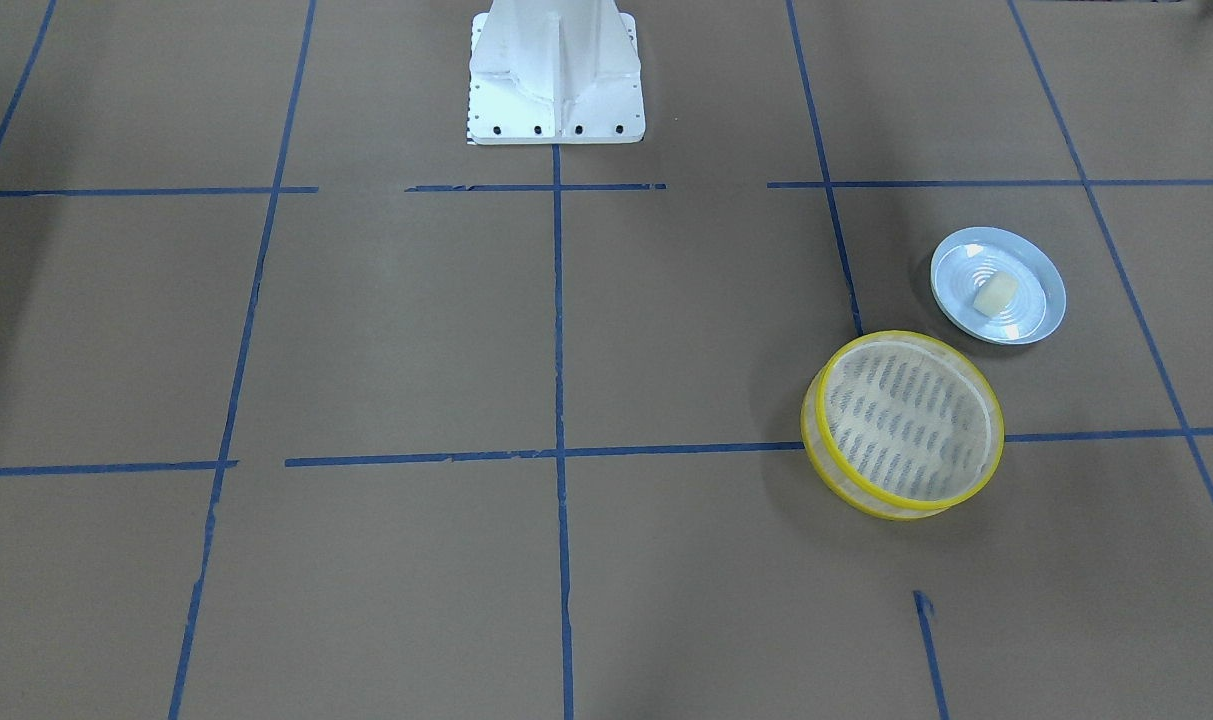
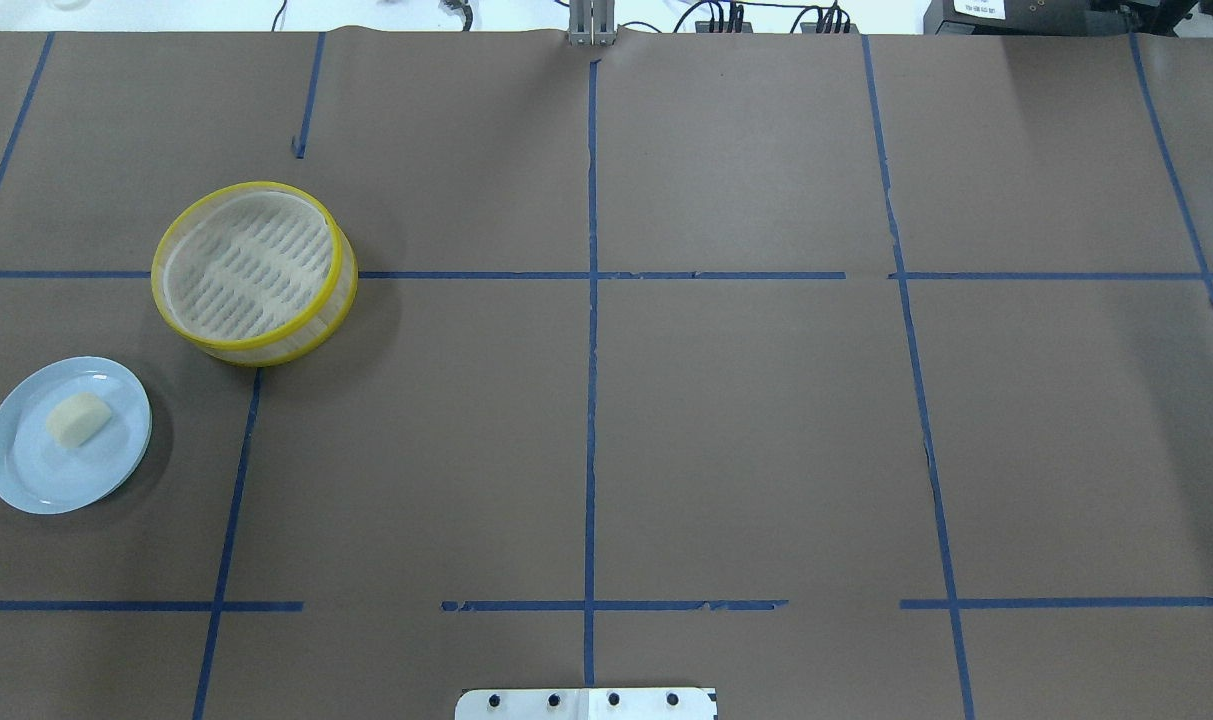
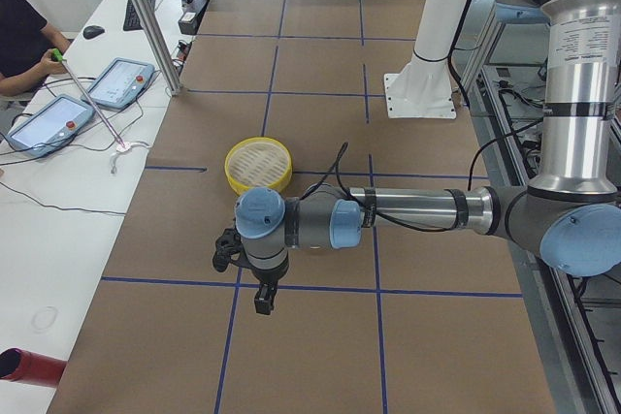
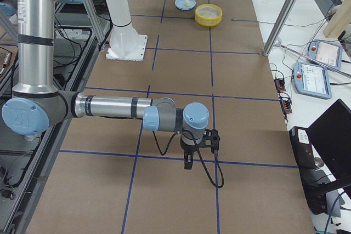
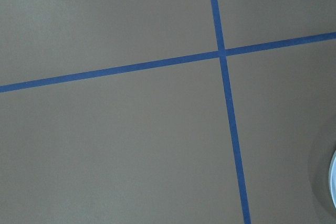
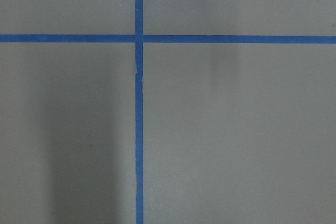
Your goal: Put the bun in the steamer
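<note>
Brown-papered table (image 2: 746,420) with blue tape lines (image 2: 591,400), and everything's down at its left end: the bun (image 2: 78,418) sits on a pale blue plate (image 2: 36,485) by that edge, the steamer (image 2: 246,265) just beside it toward the far edge. My worry is that smooth little bun squirting out, or the plate skidding, if I pinch off-center. Both the left gripper (image 3: 262,300) and right gripper (image 4: 188,163) hang above the table, touching nothing I can see; can't tell how open either is.

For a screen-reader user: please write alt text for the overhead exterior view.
A cream-white bun lies on a pale blue plate at the left of a brown, blue-taped table; an empty yellow-rimmed steamer stands apart just beyond it.
</note>
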You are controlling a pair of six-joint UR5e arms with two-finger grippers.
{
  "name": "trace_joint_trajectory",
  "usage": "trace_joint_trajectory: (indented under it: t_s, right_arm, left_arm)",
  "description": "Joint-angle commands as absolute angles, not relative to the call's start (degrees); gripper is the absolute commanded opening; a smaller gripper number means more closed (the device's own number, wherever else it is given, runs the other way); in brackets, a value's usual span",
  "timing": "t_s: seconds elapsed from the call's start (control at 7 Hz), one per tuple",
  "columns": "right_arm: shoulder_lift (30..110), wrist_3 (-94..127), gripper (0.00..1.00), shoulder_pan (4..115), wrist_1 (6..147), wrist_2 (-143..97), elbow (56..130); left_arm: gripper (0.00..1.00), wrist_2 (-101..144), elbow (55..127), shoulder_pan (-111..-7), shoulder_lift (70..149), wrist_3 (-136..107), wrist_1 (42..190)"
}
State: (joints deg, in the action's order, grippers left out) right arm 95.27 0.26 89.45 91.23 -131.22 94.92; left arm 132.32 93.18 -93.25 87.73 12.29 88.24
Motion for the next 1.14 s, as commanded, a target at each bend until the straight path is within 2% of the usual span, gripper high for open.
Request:
trace_joint_trajectory:
  t_s: [0.0, 0.29, 1.0]
  right_arm:
    - [95.27, 0.26, 1.0, 89.47, 91.23, -131.22, 94.92]
    - [95.27, 0.26, 1.0, 89.47, 91.23, -131.22, 94.92]
    - [95.27, 0.26, 1.0, 89.38, 91.23, -131.22, 94.92]
  left_arm:
    - [1.0, 132.28, 93.08, -93.25, 87.71, 12.48, 88.33]
    - [1.0, 132.19, 94.21, -93.25, 87.8, 12.48, 88.42]
    - [1.0, 132.1, 104.38, -92.9, 87.89, 11.87, 88.33]
